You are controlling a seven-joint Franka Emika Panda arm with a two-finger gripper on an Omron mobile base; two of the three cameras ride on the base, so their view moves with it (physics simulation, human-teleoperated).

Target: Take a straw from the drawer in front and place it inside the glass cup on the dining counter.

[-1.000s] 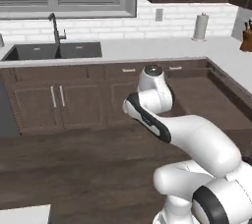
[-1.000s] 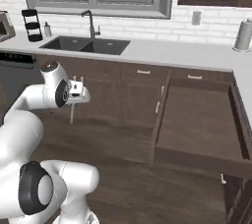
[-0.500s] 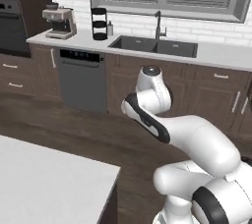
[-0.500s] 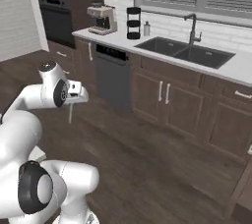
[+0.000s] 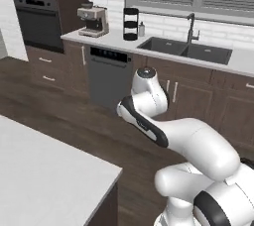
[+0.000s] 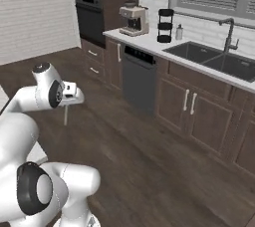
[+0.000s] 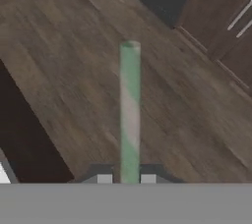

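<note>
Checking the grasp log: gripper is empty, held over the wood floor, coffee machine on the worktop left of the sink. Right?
Not empty: the hand view shows the gripper shut on the straw, which sticks out over the wood floor. The rest holds: the coffee machine stands on the worktop, left of the sink.

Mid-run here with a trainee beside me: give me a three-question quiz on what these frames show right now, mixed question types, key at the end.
1. True or false: the tool is shut on the thin green-and-whitish straw.
2. Multiple choice: the black stacked canister rack stands between the silver coffee machine and: A) the dark sink; B) a toaster; C) a knife block.
3. Fill in: in the left base view, the white slab dining counter lies at the lower ____.

Key: 1 true; 2 A; 3 left.
</note>
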